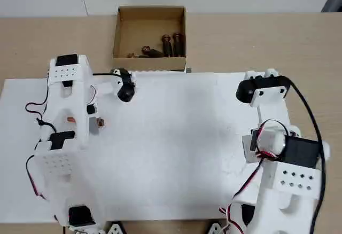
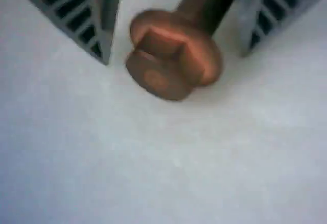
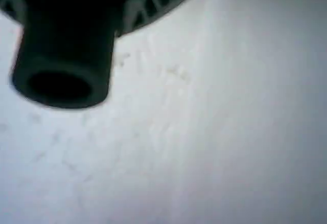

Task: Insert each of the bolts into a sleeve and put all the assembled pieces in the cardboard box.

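The left tool (image 2: 173,27) is spread wide around the copper bolt (image 2: 171,55) lying on the white sheet (image 1: 181,138) near the left edge of the table (image 1: 32,41), probably lining up a grab, while the right tool (image 3: 76,9) pinches a black sleeve (image 3: 64,60) ready for mating.

the left arm (image 1: 67,100) stands along the left side of the high view. it rises from its base at the lower left edge and folds over at the upper left, so that its forepart points back down at the worktop (image 1: 181,154). the left hand (image 2: 174,52) sits low over the worktop, its two ribbed grey fingers (image 2: 97,19) spread wide apart with the tips down. the right arm (image 1: 291,175) stands on the right side of the high view, with its base at the lower right and its wrist (image 1: 267,91) at the upper right. the right hand (image 3: 84,4) is closed around a black sleeve (image 3: 64,65), which sticks out past the fingertips.
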You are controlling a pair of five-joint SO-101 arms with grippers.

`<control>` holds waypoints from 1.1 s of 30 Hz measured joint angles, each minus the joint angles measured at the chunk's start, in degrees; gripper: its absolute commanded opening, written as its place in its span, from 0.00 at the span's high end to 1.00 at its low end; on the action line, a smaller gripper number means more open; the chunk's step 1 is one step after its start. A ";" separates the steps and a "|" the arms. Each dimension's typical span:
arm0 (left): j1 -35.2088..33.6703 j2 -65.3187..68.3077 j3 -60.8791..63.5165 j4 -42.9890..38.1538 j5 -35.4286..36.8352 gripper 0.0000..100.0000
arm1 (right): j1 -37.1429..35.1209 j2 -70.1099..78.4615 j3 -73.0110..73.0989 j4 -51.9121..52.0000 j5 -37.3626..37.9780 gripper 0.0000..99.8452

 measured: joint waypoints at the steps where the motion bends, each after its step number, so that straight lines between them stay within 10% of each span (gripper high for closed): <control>1: -0.09 0.62 -0.62 0.00 0.00 0.84 | 0.00 0.00 0.00 0.00 0.00 1.00; 33: 3.96 -11.08 -3.25 1.05 7.21 1.00 | -0.26 0.00 0.00 0.00 0.00 1.00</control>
